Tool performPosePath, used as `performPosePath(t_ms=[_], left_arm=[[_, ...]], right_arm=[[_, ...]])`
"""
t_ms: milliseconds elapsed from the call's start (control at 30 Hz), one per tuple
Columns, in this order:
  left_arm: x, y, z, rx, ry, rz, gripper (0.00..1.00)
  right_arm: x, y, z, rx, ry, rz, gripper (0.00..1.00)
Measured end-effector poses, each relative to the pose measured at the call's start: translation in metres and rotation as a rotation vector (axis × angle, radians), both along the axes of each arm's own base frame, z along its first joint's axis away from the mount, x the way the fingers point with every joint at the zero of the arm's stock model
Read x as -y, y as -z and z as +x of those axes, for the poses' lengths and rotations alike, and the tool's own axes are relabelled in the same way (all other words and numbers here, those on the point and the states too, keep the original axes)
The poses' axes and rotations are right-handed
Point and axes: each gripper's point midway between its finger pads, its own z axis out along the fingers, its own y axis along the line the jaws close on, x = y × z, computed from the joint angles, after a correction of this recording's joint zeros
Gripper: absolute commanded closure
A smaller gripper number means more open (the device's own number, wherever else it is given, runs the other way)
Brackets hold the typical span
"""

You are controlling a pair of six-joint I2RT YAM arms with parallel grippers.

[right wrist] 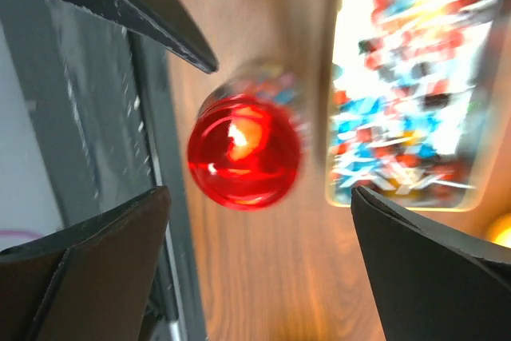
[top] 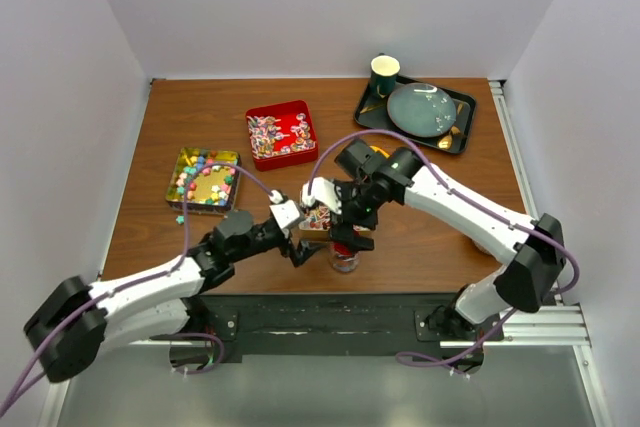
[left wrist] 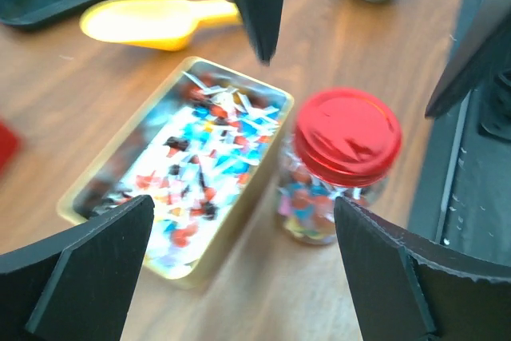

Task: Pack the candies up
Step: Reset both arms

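Observation:
A small clear jar of mixed candies (left wrist: 307,215) with a red lid (left wrist: 347,137) stands upright near the table's front edge (top: 345,259). Beside it lies a gold tin (left wrist: 192,173) of red-blue-silver wrapped candies. My left gripper (left wrist: 243,221) is open, just left of the jar (top: 302,253), with nothing between its fingers. Above the jar, my right gripper (right wrist: 259,201) is open over the red lid (right wrist: 243,153) without touching it (top: 350,237). Farther back are a red tin (top: 281,134) of pink-white twists and a gold tin (top: 204,179) of star pieces.
A yellow scoop (left wrist: 160,21) lies behind the gold tin. At the back right, a black tray (top: 462,117) carries a teal plate (top: 421,109) and a green cup (top: 385,74). The table's front edge and a black rail (right wrist: 104,141) run close to the jar.

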Motion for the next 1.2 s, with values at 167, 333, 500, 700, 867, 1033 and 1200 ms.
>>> performPosePath(t_ms=[167, 333, 500, 700, 867, 1033, 1200], left_arm=[[-0.018, -0.021, 0.012, 0.033, -0.060, 0.029, 0.00], [-0.057, -0.009, 0.053, 0.021, -0.266, 0.080, 0.00], [-0.134, -0.007, 0.110, -0.031, -0.647, 0.070, 0.00], [-0.178, -0.044, 0.141, 0.061, -0.858, 0.077, 0.00], [-0.230, -0.080, 0.171, 0.094, -1.075, 0.033, 0.00], [-0.289, -0.107, 0.206, 0.081, -1.294, -0.013, 0.00], [-0.299, -0.122, 0.233, 0.090, -1.331, -0.006, 0.00]], right_arm=[[-0.008, -0.047, 0.026, 0.116, 0.106, 0.143, 0.01], [0.019, -0.054, 0.088, 0.294, 0.404, 0.124, 0.01], [0.134, -0.047, 0.175, 0.360, 0.999, 0.042, 0.01], [0.233, -0.060, 0.187, 0.435, 1.433, 0.023, 0.01], [0.224, -0.092, 0.165, 0.488, 1.468, 0.138, 0.01], [0.226, -0.124, 0.156, 0.549, 1.489, 0.226, 0.01], [0.224, -0.152, 0.165, 0.605, 1.480, 0.295, 0.01]])
